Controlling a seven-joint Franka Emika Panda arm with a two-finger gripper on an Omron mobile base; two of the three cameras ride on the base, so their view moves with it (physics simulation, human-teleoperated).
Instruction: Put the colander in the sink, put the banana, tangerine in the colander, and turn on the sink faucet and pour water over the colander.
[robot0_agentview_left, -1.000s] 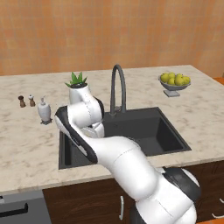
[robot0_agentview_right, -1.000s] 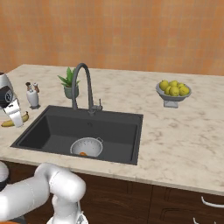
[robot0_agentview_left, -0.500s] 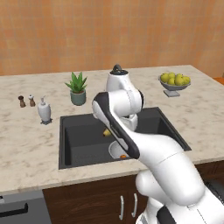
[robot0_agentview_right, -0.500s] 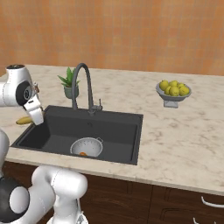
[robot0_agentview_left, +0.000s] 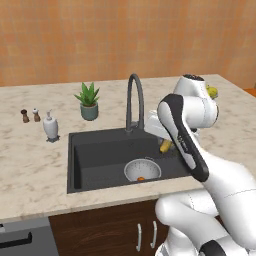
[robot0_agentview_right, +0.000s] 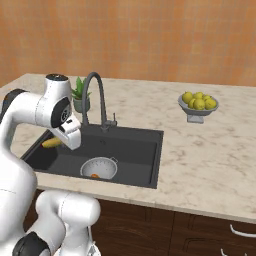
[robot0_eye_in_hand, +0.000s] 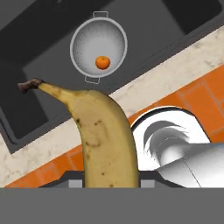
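Gripper (robot0_agentview_right: 64, 139) clenched on banana (robot0_eye_in_hand: 103, 135), held in air high over sink's front edge (fingertips hidden behind fruit in hand view). Colander (robot0_eye_in_hand: 99, 53) sits on sink floor, tangerine (robot0_eye_in_hand: 102, 62) inside it. Faucet (robot0_agentview_left: 134, 100) stands at sink's back edge. Fruit bowl (robot0_agentview_right: 199, 105) on counter, well apart from sink.
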